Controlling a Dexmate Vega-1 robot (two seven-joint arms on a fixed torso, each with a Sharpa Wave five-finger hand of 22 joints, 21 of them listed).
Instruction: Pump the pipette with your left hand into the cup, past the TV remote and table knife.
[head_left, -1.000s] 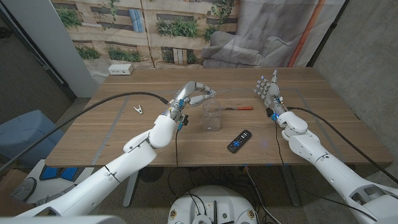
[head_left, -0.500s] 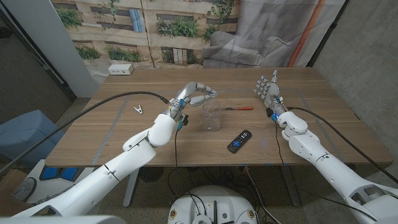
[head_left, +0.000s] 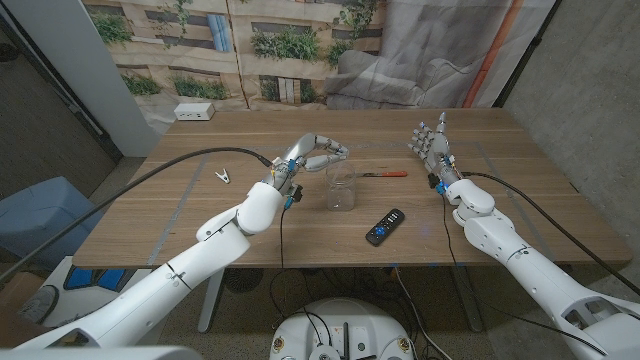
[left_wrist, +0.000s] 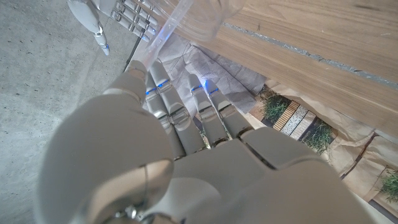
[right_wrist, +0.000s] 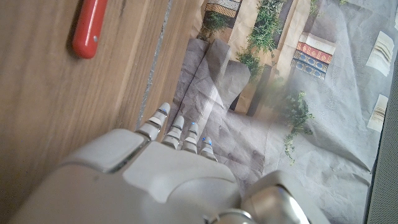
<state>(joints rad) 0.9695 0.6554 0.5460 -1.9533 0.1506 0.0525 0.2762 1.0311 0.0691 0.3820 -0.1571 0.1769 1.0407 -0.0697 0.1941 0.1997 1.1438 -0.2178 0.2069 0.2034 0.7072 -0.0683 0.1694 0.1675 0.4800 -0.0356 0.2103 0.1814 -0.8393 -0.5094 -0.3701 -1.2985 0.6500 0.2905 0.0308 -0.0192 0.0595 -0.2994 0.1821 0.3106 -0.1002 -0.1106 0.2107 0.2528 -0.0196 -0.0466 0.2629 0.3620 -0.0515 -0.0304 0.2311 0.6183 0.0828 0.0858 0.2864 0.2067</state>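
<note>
Head view: the left hand hangs just above the cup, fingers curled around a clear pipette over the rim. Behind the cup lies the knife, the remote beside it toward the robot. The right hand stands apart from the cup, fingers spread, holding nothing.

Left wrist view: fingers wrap the pipette.

Right wrist view: the knife's red handle lies on the table beyond the fingertips.

Metal clip and white box on wooden table
</note>
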